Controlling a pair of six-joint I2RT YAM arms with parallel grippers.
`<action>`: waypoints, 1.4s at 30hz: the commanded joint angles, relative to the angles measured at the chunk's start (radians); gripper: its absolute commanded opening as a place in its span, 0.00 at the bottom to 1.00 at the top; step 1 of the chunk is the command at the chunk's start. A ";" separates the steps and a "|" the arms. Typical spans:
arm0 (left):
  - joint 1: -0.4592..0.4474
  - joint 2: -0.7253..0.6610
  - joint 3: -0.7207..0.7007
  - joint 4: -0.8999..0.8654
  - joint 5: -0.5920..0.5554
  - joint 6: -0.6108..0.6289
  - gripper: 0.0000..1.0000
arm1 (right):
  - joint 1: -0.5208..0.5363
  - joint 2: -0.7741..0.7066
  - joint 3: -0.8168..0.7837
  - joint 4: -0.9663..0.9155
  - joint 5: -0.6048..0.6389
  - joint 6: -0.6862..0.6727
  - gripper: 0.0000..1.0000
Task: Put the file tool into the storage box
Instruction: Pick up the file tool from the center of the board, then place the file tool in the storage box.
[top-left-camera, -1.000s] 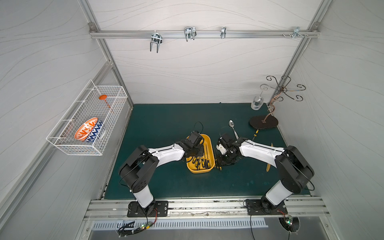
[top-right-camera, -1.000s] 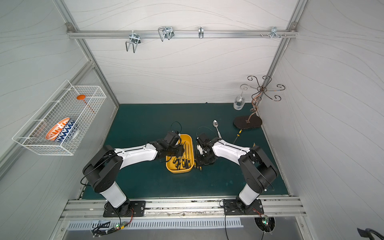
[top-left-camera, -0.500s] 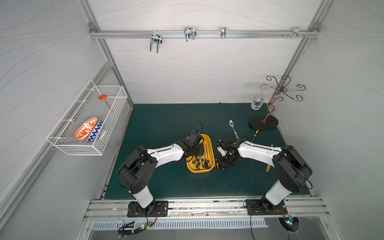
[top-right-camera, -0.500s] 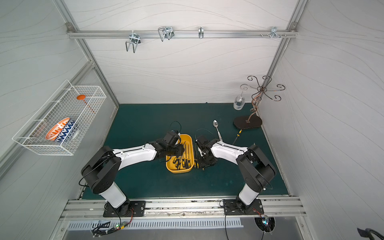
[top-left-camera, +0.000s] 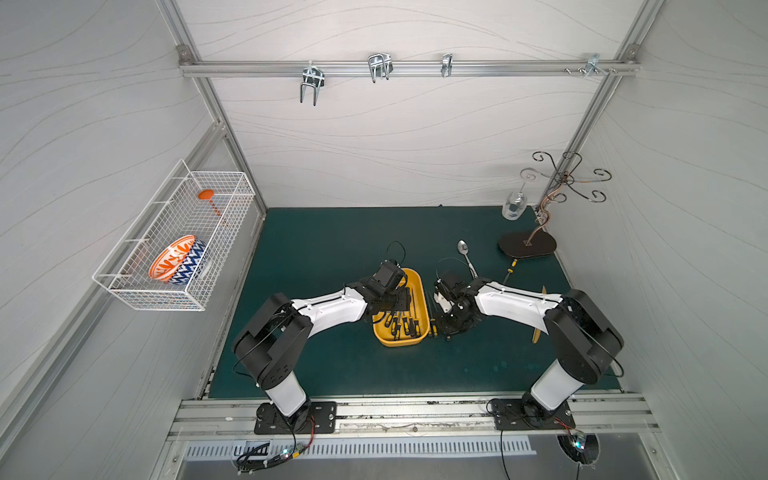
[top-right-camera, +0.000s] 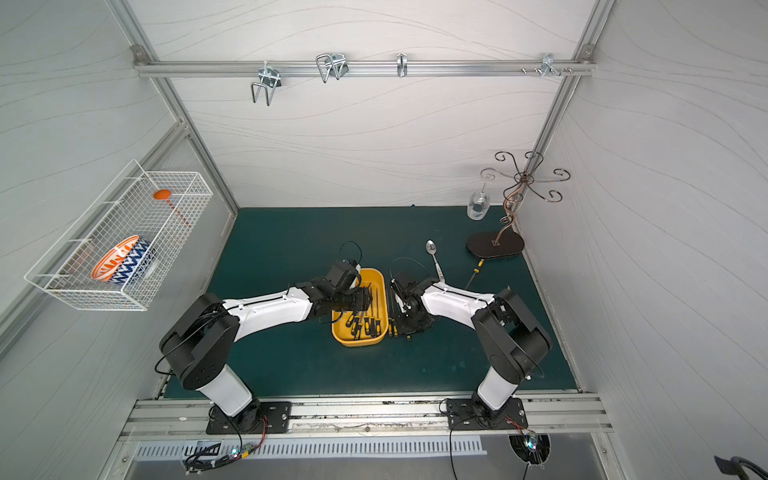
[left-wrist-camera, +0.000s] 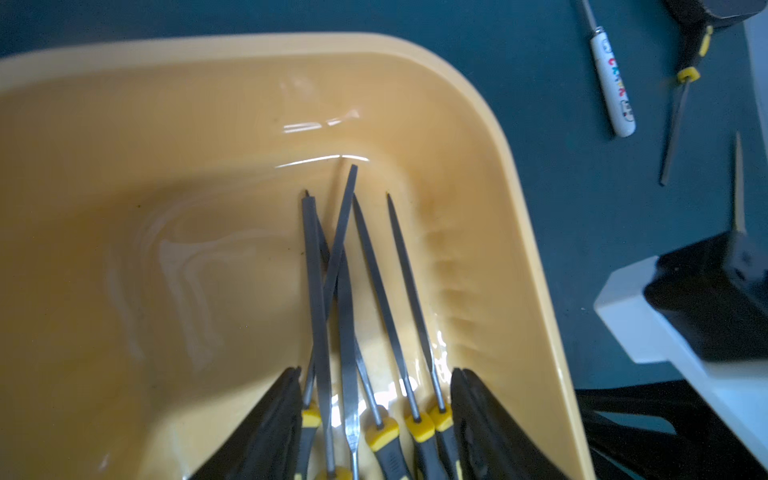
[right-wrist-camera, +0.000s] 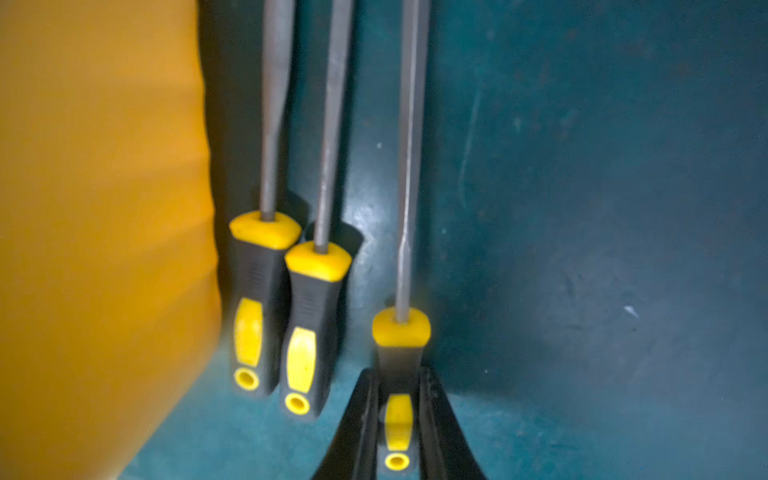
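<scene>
Next, right pincer (right-wrist-camera: 399, 376) gripping the file tool (right-wrist-camera: 405, 208) handle, left pincer (left-wrist-camera: 376, 374) spread wide in the storage box (left-wrist-camera: 513, 208), we lift level over its rim.

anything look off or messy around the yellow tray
The files in the storage box lie crossed, not parallel. Two loose files lie on the mat beside it; the right gripper jaws clamp a third file there.

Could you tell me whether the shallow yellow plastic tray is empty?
No, several grey metal files with black-and-yellow handles lie inside the shallow yellow plastic tray.
</scene>
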 joint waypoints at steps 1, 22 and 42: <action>-0.003 -0.041 -0.007 0.095 0.058 -0.007 0.65 | -0.039 -0.113 -0.030 0.062 -0.140 0.007 0.09; -0.002 -0.054 -0.003 0.273 0.247 -0.072 0.67 | -0.024 -0.217 0.083 0.071 -0.323 -0.035 0.08; 0.044 -0.058 -0.068 0.269 0.190 -0.121 0.06 | -0.002 -0.201 0.108 0.069 -0.281 -0.009 0.39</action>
